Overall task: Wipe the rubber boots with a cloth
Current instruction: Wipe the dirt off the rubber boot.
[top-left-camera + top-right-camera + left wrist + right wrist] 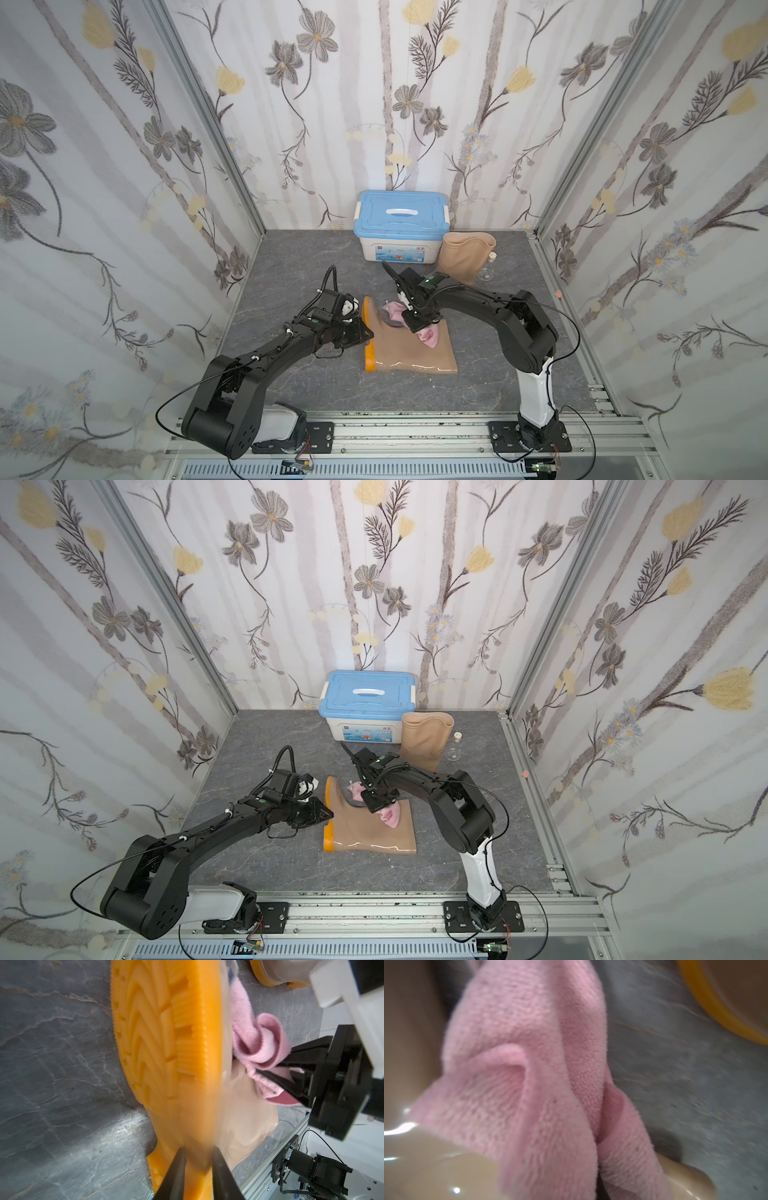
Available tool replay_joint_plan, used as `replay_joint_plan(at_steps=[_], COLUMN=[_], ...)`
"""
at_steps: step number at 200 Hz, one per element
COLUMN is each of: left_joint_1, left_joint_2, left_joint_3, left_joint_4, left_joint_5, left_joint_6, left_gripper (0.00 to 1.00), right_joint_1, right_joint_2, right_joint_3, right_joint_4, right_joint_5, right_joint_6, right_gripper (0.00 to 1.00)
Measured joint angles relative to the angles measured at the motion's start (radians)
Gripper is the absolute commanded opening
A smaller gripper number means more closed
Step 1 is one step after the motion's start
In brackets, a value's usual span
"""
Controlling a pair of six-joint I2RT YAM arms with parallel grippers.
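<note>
Lying boot (409,349) is flat on its side mid-table (291,270), sole toward the left arm. Left claw (198,1150) pinches the sole's heel edge, likely to stop sliding under the wipe. Right claw (270,1073) is pressed together on the bunched cloth (259,1043), which rests on the shaft near the ankle. Standing boot (465,253) is upright beside the box (401,226), well apart. The shaft toward the near rail lies open for strokes.

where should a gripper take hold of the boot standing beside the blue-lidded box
Probably the shaft's top rim, from above: the standing boot is upright with its mouth facing up, so one finger can drop inside; the box crowds one side.
</note>
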Motion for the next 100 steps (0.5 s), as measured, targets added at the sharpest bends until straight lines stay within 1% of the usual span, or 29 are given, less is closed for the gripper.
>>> replay_joint_plan(at_steps=[17, 26, 36, 48, 63, 74, 83, 100], left_joint_1=[0.003, 0.004, 0.005, 0.006, 0.006, 0.007, 0.008, 0.008], left_joint_2=[0.002, 0.002, 0.003, 0.007, 0.014, 0.016, 0.016, 0.013], left_joint_3=[0.000, 0.000, 0.000, 0.000, 0.000, 0.001, 0.001, 0.000], left_joint_4=[0.001, 0.001, 0.001, 0.002, 0.009, 0.012, 0.012, 0.011], left_joint_5=[0.005, 0.007, 0.009, 0.012, 0.019, 0.024, 0.025, 0.025], left_joint_6=[0.000, 0.000, 0.000, 0.000, 0.000, 0.000, 0.000, 0.000], left_gripper=[0.25, 0.25, 0.25, 0.25, 0.25, 0.25, 0.25, 0.25], right_joint_1=[-0.078, -0.101, -0.104, -0.074, -0.011, 0.024, 0.038, 0.055], right_joint_2=[-0.043, -0.071, -0.108, -0.157, -0.188, -0.175, -0.140, -0.023], right_joint_3=[-0.075, -0.105, -0.124, -0.124, -0.077, -0.020, 0.040, 0.171], right_joint_4=[-0.038, -0.055, -0.079, -0.087, -0.046, 0.008, 0.051, 0.120], right_joint_5=[0.050, 0.071, 0.092, 0.091, 0.046, -0.022, -0.056, -0.130], right_joint_6=[0.011, 0.011, 0.011, 0.011, 0.014, 0.031, 0.053, 0.080], right_gripper=[0.00, 0.00, 0.00, 0.00, 0.00, 0.00, 0.00, 0.00])
